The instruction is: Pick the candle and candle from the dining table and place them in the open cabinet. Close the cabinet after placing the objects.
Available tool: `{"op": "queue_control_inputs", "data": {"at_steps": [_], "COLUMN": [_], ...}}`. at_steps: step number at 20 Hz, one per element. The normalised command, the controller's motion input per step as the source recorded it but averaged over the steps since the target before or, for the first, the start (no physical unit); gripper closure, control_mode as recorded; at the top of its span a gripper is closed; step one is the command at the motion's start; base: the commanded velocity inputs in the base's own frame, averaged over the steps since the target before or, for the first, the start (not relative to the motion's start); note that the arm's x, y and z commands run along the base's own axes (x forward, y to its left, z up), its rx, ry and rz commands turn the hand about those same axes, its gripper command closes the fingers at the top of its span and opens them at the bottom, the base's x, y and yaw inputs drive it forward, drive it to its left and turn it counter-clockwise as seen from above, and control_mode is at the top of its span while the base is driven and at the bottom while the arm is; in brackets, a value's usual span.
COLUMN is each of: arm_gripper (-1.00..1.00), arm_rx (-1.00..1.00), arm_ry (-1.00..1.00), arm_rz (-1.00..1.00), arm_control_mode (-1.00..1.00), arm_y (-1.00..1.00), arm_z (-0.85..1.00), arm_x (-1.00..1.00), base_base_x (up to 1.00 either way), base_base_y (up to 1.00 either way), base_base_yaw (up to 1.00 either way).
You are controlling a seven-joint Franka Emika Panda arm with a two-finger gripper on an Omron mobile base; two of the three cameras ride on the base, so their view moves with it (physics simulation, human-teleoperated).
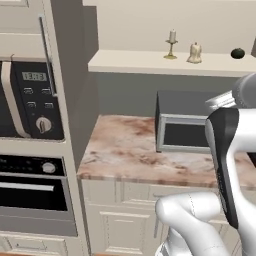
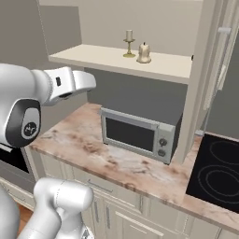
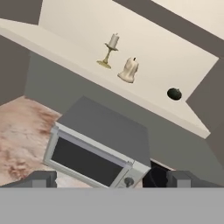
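Note:
Both candles stand side by side on the cream shelf (image 1: 131, 61) (image 2: 88, 57) (image 3: 61, 46) of the open cabinet. The candle on the slim brass candlestick (image 1: 171, 44) (image 2: 129, 43) (image 3: 110, 49) is on the left. The short stubby candle (image 1: 194, 53) (image 2: 144, 53) (image 3: 129, 70) is just right of it. My gripper (image 3: 112, 180) is open and holds nothing; it hangs well back from the shelf, above it and over the counter. Cabinet doors stand swung open at the left (image 1: 30, 30) and at the right (image 2: 224, 56). The dining table is out of view.
A silver microwave (image 1: 182, 131) (image 2: 137, 133) (image 3: 94, 151) sits on the pink-brown marbled counter (image 1: 120, 150) (image 2: 74, 140) under the shelf. A small dark round thing (image 1: 237, 53) (image 3: 174, 93) rests on the shelf's right end. Built-in ovens (image 1: 30, 105) are at left, a black cooktop (image 2: 218, 172) at right.

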Motion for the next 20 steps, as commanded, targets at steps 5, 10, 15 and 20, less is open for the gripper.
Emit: {"op": "queue_control_inputs", "data": {"at_steps": [5, 10, 15, 20], "arm_gripper": [-1.0, -1.0, -1.0, -1.0], "arm_rx": [0.0, 0.0, 0.0, 0.0], "arm_ry": [0.0, 0.0, 0.0, -0.05], "arm_rz": [0.0, 0.0, 0.0, 0.0], "arm_control_mode": [1.0, -1.0, -1.0, -1.0], "arm_y": [0.0, 0.0, 0.0, -0.02], "arm_z": [0.0, 0.0, 0.0, 0.0], "arm_x": [0.0, 0.0, 0.0, -0.2], "base_base_x": [0.0, 0.0, 0.0, 0.0], "base_base_y": [0.01, 0.0, 0.0, 0.0], "base_base_yaw": [-0.14, -0.02, 0.0, 0.0]}}
